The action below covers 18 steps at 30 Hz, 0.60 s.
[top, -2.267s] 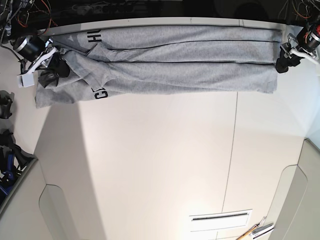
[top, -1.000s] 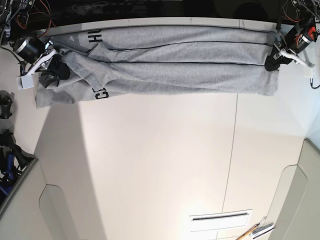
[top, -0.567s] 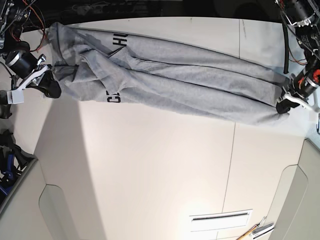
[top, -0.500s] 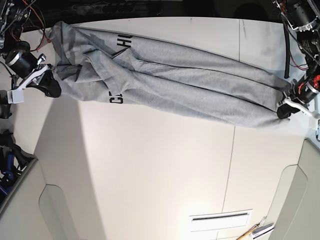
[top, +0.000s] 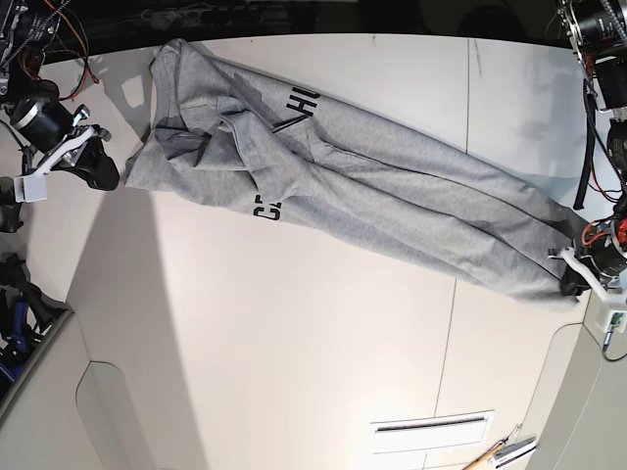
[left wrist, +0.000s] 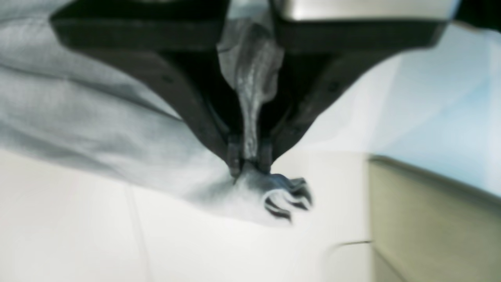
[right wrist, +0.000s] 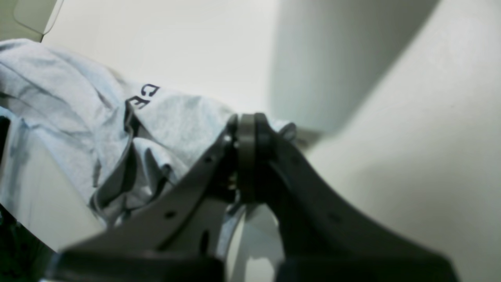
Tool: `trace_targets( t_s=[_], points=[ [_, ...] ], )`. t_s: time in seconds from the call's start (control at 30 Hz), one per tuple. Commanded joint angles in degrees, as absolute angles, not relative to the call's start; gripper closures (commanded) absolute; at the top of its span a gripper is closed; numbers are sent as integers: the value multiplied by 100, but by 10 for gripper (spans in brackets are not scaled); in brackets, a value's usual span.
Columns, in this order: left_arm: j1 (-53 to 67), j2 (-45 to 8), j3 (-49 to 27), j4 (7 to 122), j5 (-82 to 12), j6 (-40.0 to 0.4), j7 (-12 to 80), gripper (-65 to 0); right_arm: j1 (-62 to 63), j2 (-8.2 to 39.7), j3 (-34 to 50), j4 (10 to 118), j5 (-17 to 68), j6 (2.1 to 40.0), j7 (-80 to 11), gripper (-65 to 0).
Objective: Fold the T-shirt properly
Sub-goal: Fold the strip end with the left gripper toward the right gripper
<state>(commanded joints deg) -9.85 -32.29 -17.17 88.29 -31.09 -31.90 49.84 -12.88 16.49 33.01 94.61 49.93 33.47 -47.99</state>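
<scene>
"Grippers first?"

"Left gripper [left wrist: 249,166]: its fingers are clamped on one end of the T-shirt [top: 392,196], by the desk's [top: 294,343] right edge in the base view. A bunched bit of cloth pokes out past the tips. The right gripper [top: 103,176] has its fingertips together, as far as the right wrist view tells, with no cloth visibly pinched, just beside the other end near the left edge."

"And the shirt itself?"

"Slanting across the far part of the desk, from near the far left corner down toward the right edge. It's gathered into a long, narrow strip, with bits of black lettering showing."

"So how far along?"

"Partway, I'd judge. The lengthwise layers are there, but the left end is rumpled. Straightening, smoothing and folding the length into a compact shape look to be left."

"Any containers?"

"None that I can make out, so nothing to report inside one."
</scene>
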Motion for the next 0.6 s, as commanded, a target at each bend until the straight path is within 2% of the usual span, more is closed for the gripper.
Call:
trace_targets(
  t_s=[0.17,0.3,0.47,0.6],
  points=[
    [-384,-3188,-784,10186,-3098,-2661,5017,0,-1288,1649,3301,9461,4989,3347,-4799,0],
    [104,-3006,-60,11017,-2930,-2613,4991,0,-1288,1651,3304,9461,4967,3347,-4799,0],
    [207,-2272,469,11072,-2825,-2620,4932,0,-1288,1649,3304,9461,4945,3347,-4799,0],
    [207,-1774,534,10731,-2709,-2637,4908,0,-1291,1649,3304,9461,4928,3347,-4801,0]
  ],
)
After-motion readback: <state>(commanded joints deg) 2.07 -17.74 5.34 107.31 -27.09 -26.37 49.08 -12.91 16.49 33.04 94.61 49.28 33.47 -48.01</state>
